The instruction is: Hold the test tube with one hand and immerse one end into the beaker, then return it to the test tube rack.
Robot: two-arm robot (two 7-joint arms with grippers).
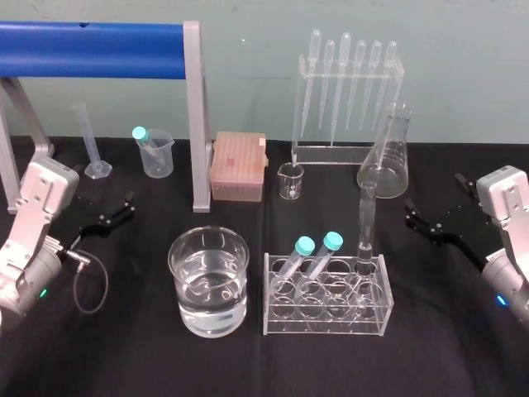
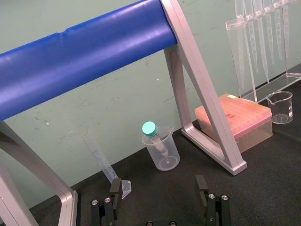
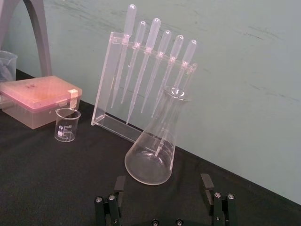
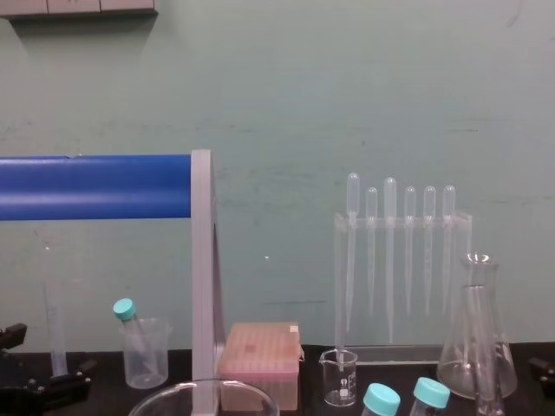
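beaker (image 1: pixel 208 281), part filled with clear liquid, stands toward the front of the bench (image 1: pixel 124 356). the rack (image 1: pixel 325 318) sits just to its right, apart. the test tube (image 1: pixel 366 219) stands upright in the rack's right-end slot, with two capped tubes (image 1: pixel 302 252) leaning alongside. left gripper (image 2: pixel 158 186) sits low at the left edge, fingers wide, holding nothing. right gripper (image 3: pixel 163 182) sits at the right edge, fingers likewise wide and unloaded. open bench separates each gripper from the glassware. flask (image 1: pixel 386 157) stands close behind the rack.
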